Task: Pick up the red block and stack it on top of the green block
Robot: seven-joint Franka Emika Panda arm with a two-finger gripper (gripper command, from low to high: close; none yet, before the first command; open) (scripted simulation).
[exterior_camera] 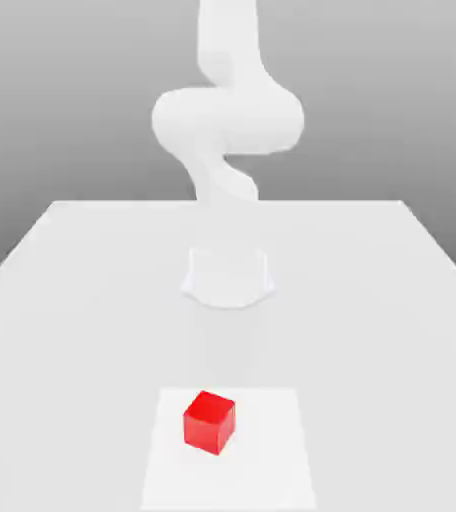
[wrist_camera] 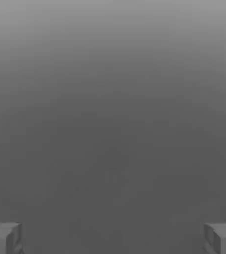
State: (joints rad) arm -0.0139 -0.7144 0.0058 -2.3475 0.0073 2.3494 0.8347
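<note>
arm [exterior_camera: 228, 115] | cut off by the exterior view's top edge (upper part lost)

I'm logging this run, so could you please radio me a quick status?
Gripper open, nothing between the fingers. Red block on the white square. Nothing seen on top of it.

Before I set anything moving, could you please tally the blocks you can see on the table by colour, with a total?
Red block: 1
Total: 1
</note>
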